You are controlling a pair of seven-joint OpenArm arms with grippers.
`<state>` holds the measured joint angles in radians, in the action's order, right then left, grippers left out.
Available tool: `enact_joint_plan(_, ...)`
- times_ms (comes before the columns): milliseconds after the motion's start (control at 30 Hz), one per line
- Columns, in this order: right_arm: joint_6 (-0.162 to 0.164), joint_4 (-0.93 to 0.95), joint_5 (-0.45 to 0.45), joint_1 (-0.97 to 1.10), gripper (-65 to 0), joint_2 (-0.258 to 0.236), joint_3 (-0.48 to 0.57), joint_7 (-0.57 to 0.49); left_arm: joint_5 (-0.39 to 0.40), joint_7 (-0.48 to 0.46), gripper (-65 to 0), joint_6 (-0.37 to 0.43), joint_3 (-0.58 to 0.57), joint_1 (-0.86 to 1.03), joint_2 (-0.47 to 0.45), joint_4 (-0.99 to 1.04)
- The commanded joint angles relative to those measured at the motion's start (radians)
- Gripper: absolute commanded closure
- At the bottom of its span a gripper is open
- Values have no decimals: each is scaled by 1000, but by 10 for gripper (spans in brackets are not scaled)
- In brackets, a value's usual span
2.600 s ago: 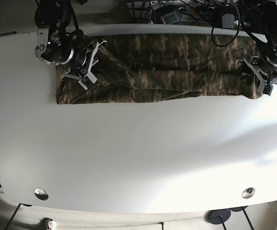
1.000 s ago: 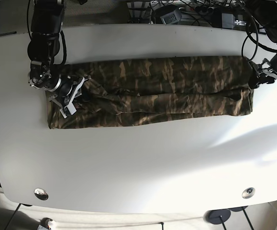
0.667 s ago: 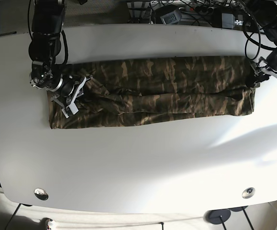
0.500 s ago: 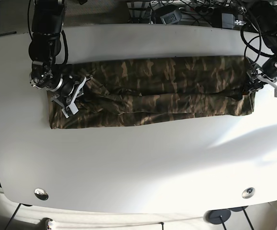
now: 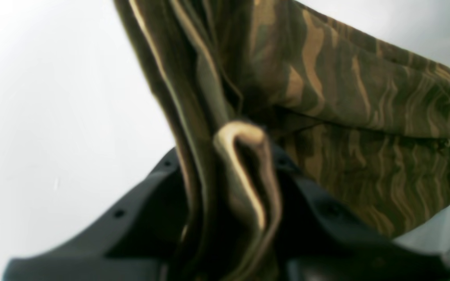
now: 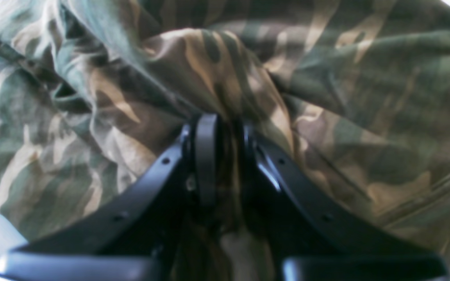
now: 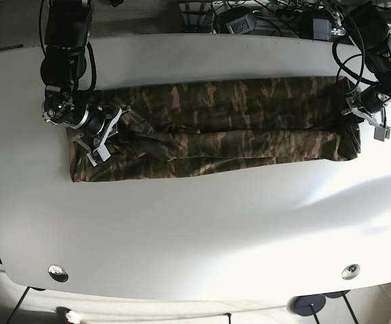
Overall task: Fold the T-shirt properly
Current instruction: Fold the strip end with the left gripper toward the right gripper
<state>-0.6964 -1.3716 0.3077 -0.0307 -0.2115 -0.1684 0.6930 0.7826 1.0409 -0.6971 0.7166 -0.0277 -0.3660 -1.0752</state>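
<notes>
The camouflage T-shirt (image 7: 236,128) lies as a long folded band across the back half of the white table (image 7: 202,229). My right gripper (image 7: 104,135), on the base view's left, is shut on the shirt's left end. In the right wrist view its fingers (image 6: 205,156) pinch bunched cloth (image 6: 326,78). My left gripper (image 7: 354,113), on the base view's right, is shut on the shirt's right edge. In the left wrist view a rolled fold of cloth (image 5: 244,164) sits clamped between the fingers (image 5: 158,183), and the rest of the shirt (image 5: 365,128) stretches away.
Cables and black devices (image 7: 263,17) crowd the table's back edge. Two round metal fittings (image 7: 58,273) (image 7: 350,271) sit near the front corners. Bright sunlight falls on the table's right side (image 7: 357,196).
The left gripper has come down and in onto the shirt's right edge and closed on it. The right gripper has moved toward the table's front with the left end.
</notes>
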Motion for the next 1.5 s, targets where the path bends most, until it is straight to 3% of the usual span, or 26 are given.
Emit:
enact_joint_plan(33, -2, -7, -5, -5, -82, -6, -1, 17, 8, -1, -49, -1, 2, -8, -21, -90)
enact_joint_plan(200, -2, -7, -5, -5, -82, -6, -1, 17, 10, 0, -49, 0, -170, 53, -1, -422)
enact_joint_plan(333, -2, -7, -5, -5, -82, -6, -1, 17, 10, 0, -49, 101, -361, 74, 84, -604)
enact_joint_plan(533, -2, -7, -5, -5, -82, -6, -1, 17, 7, -4, -53, 239, -582, 8, 244, -575)
enact_joint_plan(667, -2, -7, -5, -5, -82, -4, -1, 17, 7, -6, -54, 267, -604, -16, 298, -507)
enact_joint_plan(800, -2, -7, -5, -5, -82, -4, -1, 17, -113, -6, -74, 267, -667, -39, 335, -495)
enact_joint_plan(967, -2, -7, -5, -5, -82, -4, 0, 17, -219, -4, -250, 274, -690, -64, 384, -498)
enact_joint_plan(1033, -2, -7, -5, -5, -82, -4, 0, 17, -251, 0, -312, 362, -710, -79, 417, -517)
enact_joint_plan(1100, -2, -5, -5, -5, -82, -4, 0, 17, -249, 0, -354, 434, -806, -93, 427, -561)
enact_joint_plan(1200, -2, -5, -5, -5, -82, -4, 2, 17, -251, -1, -353, 436, -958, -99, 427, -641)
enact_joint_plan(1400, -2, -5, -3, -5, -84, -4, 2, 17, -251, -4, -353, 436, -946, -108, 428, -698)
enact_joint_plan(1500, -2, -5, -3, -7, -86, -4, 0, 17, -251, -1, -351, 434, -868, -87, 405, -738)
